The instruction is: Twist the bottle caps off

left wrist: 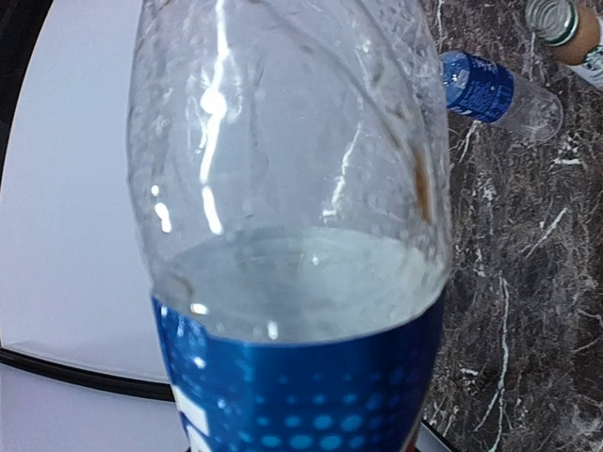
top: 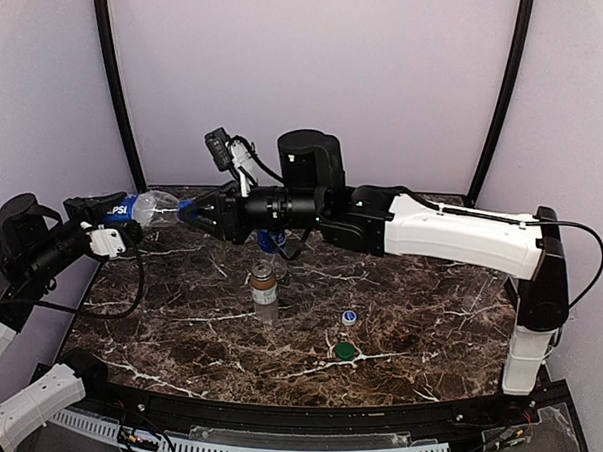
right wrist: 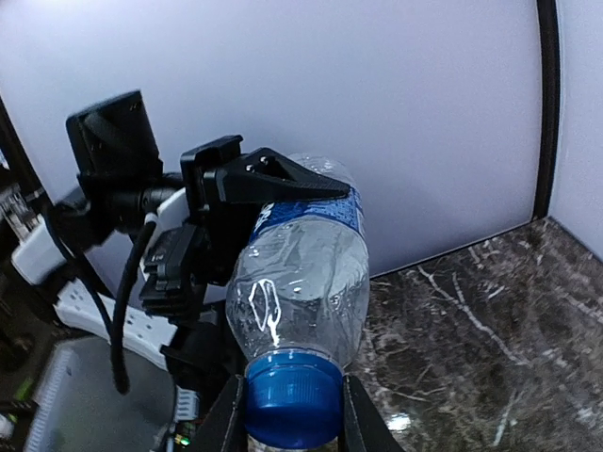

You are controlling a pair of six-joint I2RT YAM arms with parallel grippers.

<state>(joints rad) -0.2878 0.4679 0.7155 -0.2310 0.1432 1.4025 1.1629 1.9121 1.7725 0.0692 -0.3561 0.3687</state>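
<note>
Bottle [top: 154, 208] in left jaws, right jaws clamped on blue cap [right wrist: 292, 395], brown bottle [top: 265, 289] and green cap [top: 346, 351] below

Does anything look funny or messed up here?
The held bottle looks crinkled and dented above its blue cap. A green cap and a blue-and-white cap lie loose on the table.

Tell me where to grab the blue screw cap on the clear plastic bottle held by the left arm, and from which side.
Take the blue screw cap by its round side wall, probably coming end-on along the neck: the clear plastic bottle lies roughly level in the left gripper, cap pointing toward the right gripper.
</note>
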